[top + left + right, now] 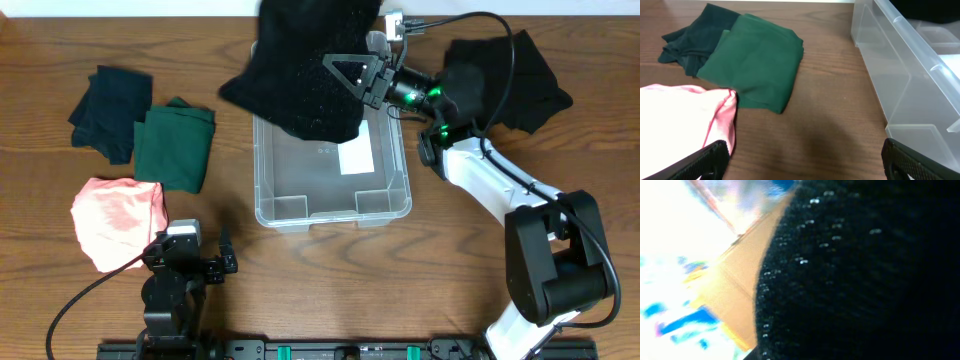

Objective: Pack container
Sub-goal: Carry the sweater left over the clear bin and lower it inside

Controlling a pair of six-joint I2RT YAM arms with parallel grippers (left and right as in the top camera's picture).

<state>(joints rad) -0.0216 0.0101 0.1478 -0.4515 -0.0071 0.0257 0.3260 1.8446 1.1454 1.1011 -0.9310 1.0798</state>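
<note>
Black sparkly knit (pixel 300 70) fills the right wrist view and hangs bunched from the right gripper (pixel 362 78), which is pinched tight on it above the far end of the container (pixel 262 180). That bin sits mid-surface with nothing in it yet. Over by the pink cloth (pixel 118 220), the left gripper (pixel 190 262) is spread wide and holds nothing. My worry: a good chunk of the knit overhangs the far rim, so letting go now probably drapes it outside.

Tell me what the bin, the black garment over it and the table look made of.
The bin: clear plastic, smooth, slightly glossy; you see through its walls. The garment: soft black fabric, possibly a fuzzy knit; it drapes and tiny flecks glint on it. The table: brown wood or wood-look laminate, matte, with streaky grain.
</note>
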